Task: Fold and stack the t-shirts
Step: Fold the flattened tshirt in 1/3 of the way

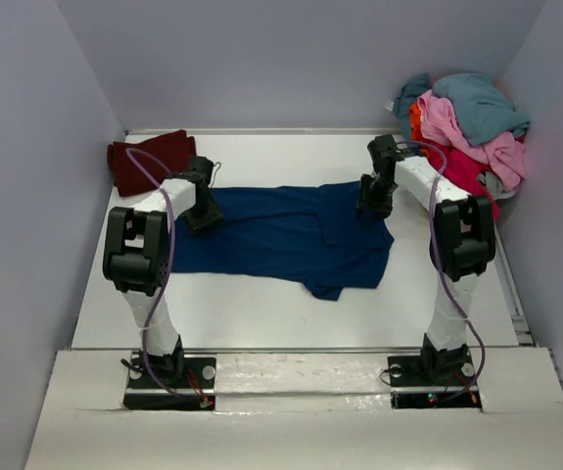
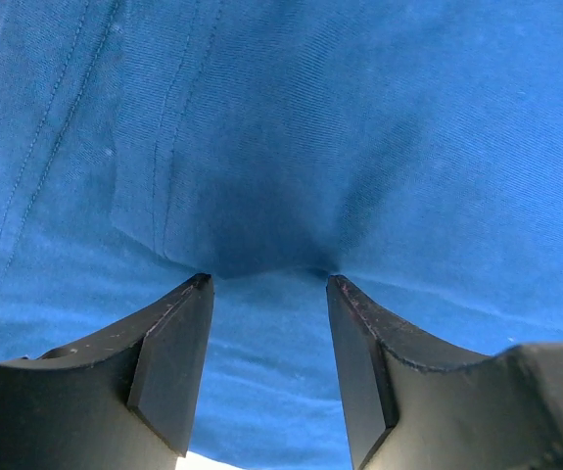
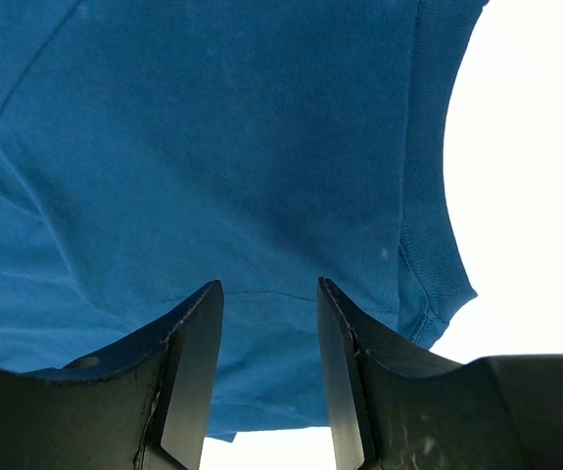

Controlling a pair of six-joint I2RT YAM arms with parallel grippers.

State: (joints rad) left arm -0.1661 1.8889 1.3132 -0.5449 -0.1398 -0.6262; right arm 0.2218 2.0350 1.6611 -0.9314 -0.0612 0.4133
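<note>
Facing one blue t-shirt (image 1: pixel 281 235), four fingers (image 2: pixel 168 362)

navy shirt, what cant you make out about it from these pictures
- Underside of the navy t-shirt: every view, pressed against the table.
- Its far corners: top view, covered by the left arm and right arm.
- Whether cloth is pinched: wrist views, jaws stand apart on the cloth, but contact at the tips is unclear.
- Its outline: wrist views, cut off by the frame edges.
</note>
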